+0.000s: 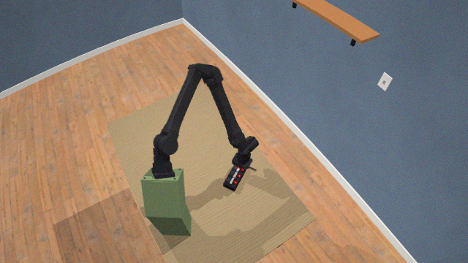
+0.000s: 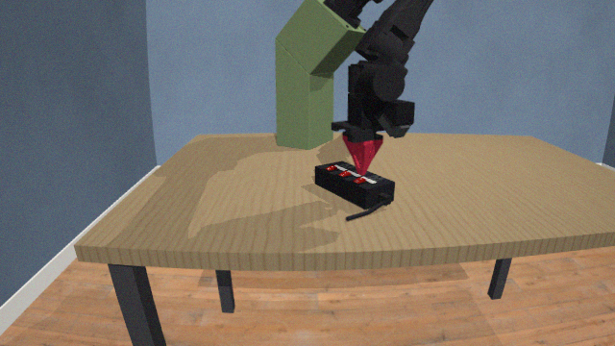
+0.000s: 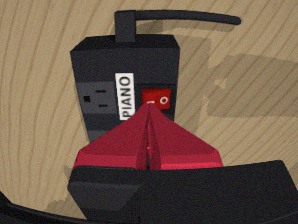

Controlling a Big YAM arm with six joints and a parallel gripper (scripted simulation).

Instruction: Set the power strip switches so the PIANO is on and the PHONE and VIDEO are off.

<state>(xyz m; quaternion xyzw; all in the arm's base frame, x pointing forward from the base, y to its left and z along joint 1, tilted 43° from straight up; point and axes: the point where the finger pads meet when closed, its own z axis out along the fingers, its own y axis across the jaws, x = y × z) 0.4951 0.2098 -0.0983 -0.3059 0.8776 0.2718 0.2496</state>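
A black power strip [image 2: 355, 184] lies flat and right way up on a tan wooden table [image 2: 480, 202], near its middle, with a short black cord [image 2: 366, 211] running from one end. Three red rocker switches sit in a row along its top beside a white label strip. In the wrist view, the label PIANO [image 3: 125, 96] sits between an outlet and a red switch [image 3: 157, 100] at the cord end. The gripper [image 2: 362, 165], with red fingers pressed together and holding nothing, points straight down, its tip on or just above that switch. The black arm rises from a green pedestal [image 2: 298, 96] behind the strip.
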